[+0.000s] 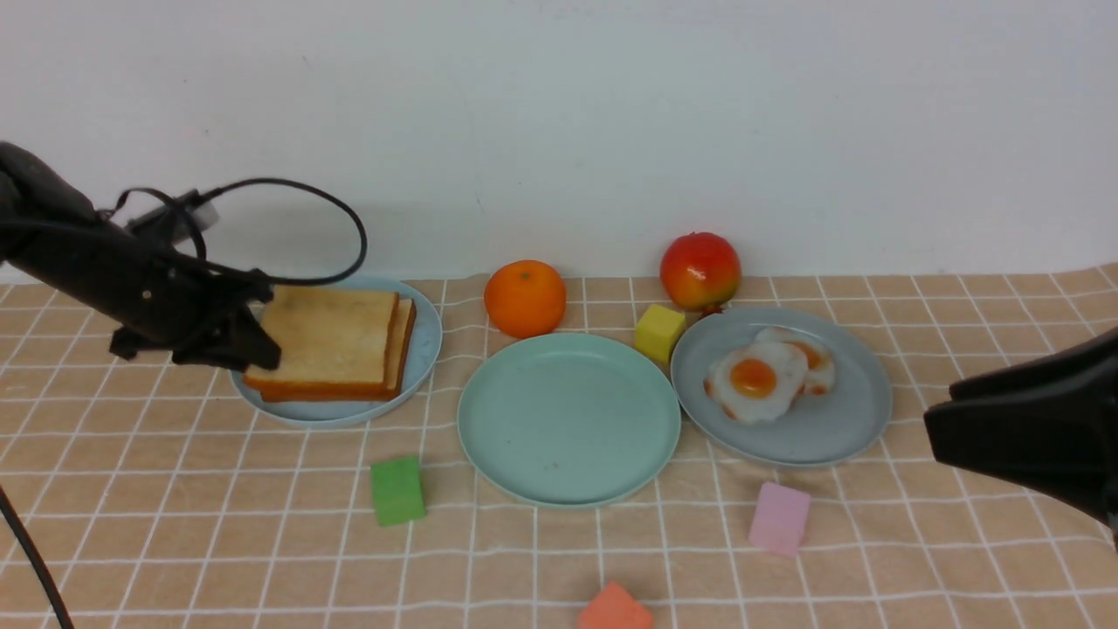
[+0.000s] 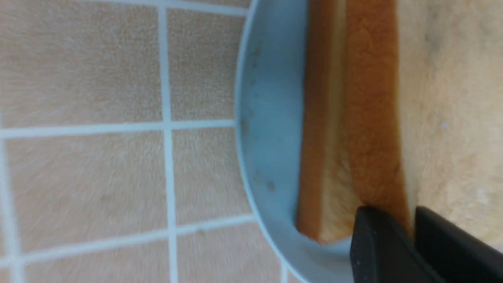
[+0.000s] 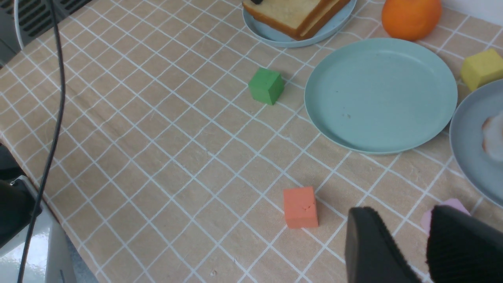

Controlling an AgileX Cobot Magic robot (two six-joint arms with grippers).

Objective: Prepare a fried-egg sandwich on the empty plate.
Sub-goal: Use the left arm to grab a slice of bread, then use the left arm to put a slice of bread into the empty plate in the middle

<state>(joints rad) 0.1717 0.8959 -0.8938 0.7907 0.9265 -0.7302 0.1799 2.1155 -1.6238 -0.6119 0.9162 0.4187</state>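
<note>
My left pincer (image 1: 260, 351) is clamped on the top toast's (image 1: 327, 336) corner, both slices on the blue plate (image 1: 424, 349). The eggs (image 1: 755, 380) lie on the grey plate (image 1: 830, 428), with the green plate (image 1: 568, 419) between. The right pincer grips nothing.

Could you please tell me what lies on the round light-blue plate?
Two stacked square golden toast slices, the lower peeking out rightward. The black left end effector covers part of their left edge.
</note>
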